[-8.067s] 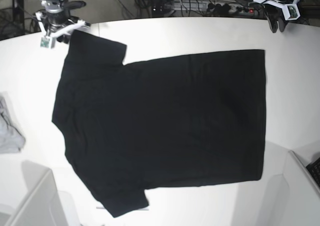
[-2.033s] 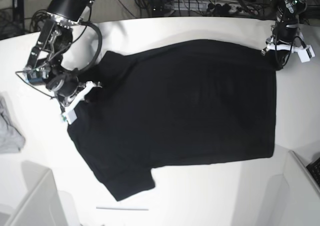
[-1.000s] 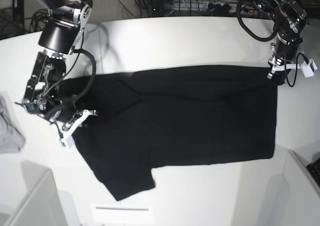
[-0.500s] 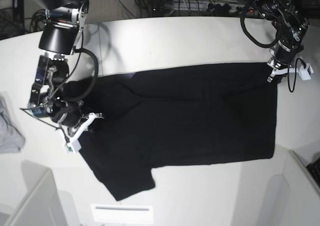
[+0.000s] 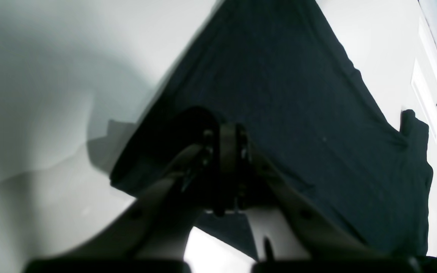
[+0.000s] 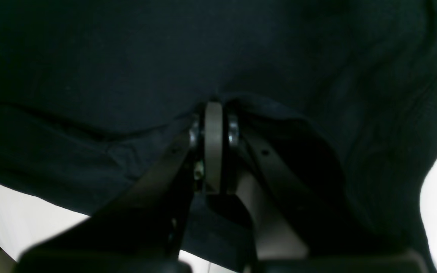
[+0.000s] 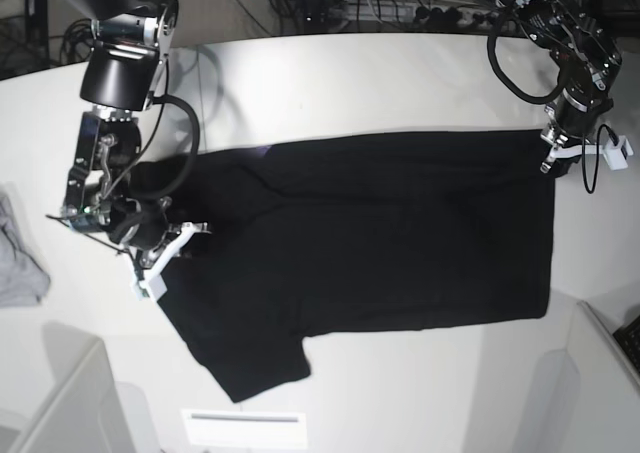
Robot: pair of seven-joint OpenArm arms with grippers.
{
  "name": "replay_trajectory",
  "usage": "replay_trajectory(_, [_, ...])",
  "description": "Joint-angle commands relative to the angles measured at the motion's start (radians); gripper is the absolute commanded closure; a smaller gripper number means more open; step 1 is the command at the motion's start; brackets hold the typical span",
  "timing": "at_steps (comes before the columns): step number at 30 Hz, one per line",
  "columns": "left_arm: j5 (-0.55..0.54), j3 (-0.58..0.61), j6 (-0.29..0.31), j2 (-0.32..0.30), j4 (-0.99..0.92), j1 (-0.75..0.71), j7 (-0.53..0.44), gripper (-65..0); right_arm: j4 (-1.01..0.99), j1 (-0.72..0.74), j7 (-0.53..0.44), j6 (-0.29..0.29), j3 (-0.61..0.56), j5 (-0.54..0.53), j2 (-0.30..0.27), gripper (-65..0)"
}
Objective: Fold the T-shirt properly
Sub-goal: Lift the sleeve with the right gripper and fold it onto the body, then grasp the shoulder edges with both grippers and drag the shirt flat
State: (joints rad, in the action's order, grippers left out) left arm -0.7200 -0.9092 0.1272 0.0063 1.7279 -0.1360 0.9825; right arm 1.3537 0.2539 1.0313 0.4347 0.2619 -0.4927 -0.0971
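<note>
**Black T-shirt, partly folded, held at two points**

Across the middle of the white table [image 7: 330,83] lay the T-shirt [image 7: 380,243], black, no print showing, its far portion doubled toward the near side so that a straight fold edge ran along its far side. One short sleeve pointed to the near-left corner; the hem lay toward the right edge.

Left end effector [image 7: 549,162]: at the shirt's far-right corner, near the table's right edge. In the left wrist view the left end effector [image 5: 224,151] was closed, with a lifted fold of black cloth pinched between its fingers.

Right end effector [image 7: 168,244]: on the shirt's left part, toward the table's left edge. In the right wrist view the right end effector [image 6: 212,129] was closed on a raised ridge of the fabric.

Small grey cloth [image 7: 20,263]: at the left edge, well apart from the shirt.

White strip [image 7: 243,429]: at the near edge, beside the sleeve.
</note>
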Motion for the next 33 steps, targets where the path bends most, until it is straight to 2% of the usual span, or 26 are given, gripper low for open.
replay_trajectory(1, [-0.02, -0.006, 0.004, -0.016, 0.019, 0.006, -0.02, 0.0, 0.02, 0.026, -0.021, 0.003, 0.003, -0.017, -0.008, 0.0])
replay_trajectory(3, [-0.019, -0.006, 0.004, -0.016, 0.019, 0.006, -0.021, 0.0, 0.02, 0.025, -0.022, 0.003, 0.003, -0.017, -0.01, 0.0])
replay_trajectory(5, [-0.02, -0.006, 0.004, -0.016, 0.021, 0.006, -0.021, 0.0, 0.026, 0.023, -0.024, 0.003, 0.004, -0.017, -0.023, -7.1])
replay_trajectory(7, [-0.022, -0.006, 0.004, -0.016, 0.021, 0.006, -0.023, -12.3, 0.026, 0.023, -0.026, -0.023, 0.012, -0.017, -0.028, -15.9])
replay_trajectory(10, [-0.025, -0.006, 0.004, -0.016, 0.022, 0.008, -0.024, -30.9, 0.043, 0.02, -0.027, -0.164, 0.112, -0.017, -0.022, -21.5])
replay_trajectory(13, [-0.025, -0.008, 0.004, -0.016, 0.024, 0.009, -0.024, -44.1, 0.112, -0.018, -0.079, -0.233, 0.159, -0.019, -0.022, -24.8])
replay_trajectory(15, [-0.025, -0.008, 0.004, -0.016, 0.051, 0.014, -0.024, -48.9, 0.194, -0.066, -0.124, -0.253, 0.159, -0.019, -0.025, -25.8])
replay_trajectory(18, [-0.026, -0.008, 0.009, -0.012, 0.119, -0.006, -0.023, -50.4, 0.338, -0.149, -0.15, -0.299, 0.159, -0.019, -0.023, -25.8])
replay_trajectory(22, [-0.026, -0.008, 0.01, -0.01, 0.152, -0.084, -0.026, -50.4, 0.487, -0.281, -0.156, -0.428, 0.161, -0.021, -0.006, -26.0])
replay_trajectory(25, [-0.026, -0.018, 0.012, -0.01, 0.143, -0.147, -0.027, -50.2, 0.521, -0.359, -0.158, -0.501, 0.165, -0.021, 0.03, -31.5])
replay_trajectory(26, [-0.026, -0.029, 0.025, -0.01, 0.14, -0.156, -0.027, -50.2, 0.522, -0.376, -0.158, -0.511, 0.167, -0.021, 0.038, -34.1])
replay_trajectory(28, [-0.026, -0.061, 0.105, -0.009, 0.114, -0.162, -0.027, -50.2, 0.522, -0.411, -0.158, -0.514, 0.167, -0.024, 0.064, -37.7])
replay_trajectory(30, [-0.025, -0.087, 0.16, -0.007, 0.071, -0.161, -0.027, -50.2, 0.522, -0.44, -0.164, -0.512, 0.167, -0.025, 0.087, -38.4])
replay_trajectory(33, [-0.023, -0.107, 0.185, -0.009, -0.006, -0.158, -0.027, -50.2, 0.521, -0.488, -0.245, -0.512, 0.167, -0.025, 0.121, -38.4])
